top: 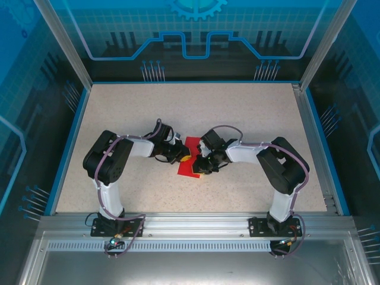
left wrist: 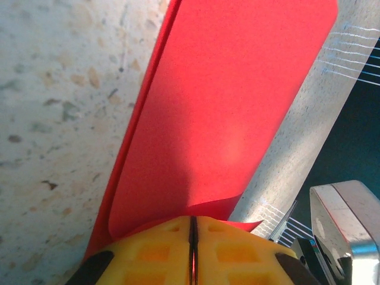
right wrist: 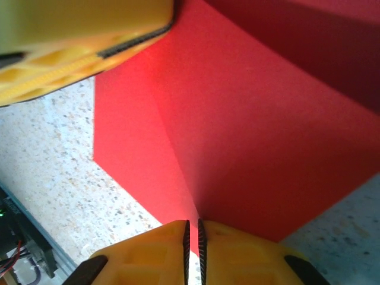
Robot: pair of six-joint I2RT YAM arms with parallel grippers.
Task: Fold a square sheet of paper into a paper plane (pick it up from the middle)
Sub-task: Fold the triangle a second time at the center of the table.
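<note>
left jaws pinch the red paper [top: 187,168] (creased), right jaws are parted at its edge.

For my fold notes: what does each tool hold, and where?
Left tool pinches the red paper at its edge; right tool holds nothing, parted at the crease end.

No words, numbers or brand names can be read anywhere. The one sign is a pale blue gear-wheel emblem [top: 198,7], cut off by the top edge of the picture, printed on the translucent blue back wall panel [top: 119,29] behind the tabletop. Below it on the same panel runs a bright blue stepped outline like a circuit track [top: 196,50], carrying no lettering.
</note>
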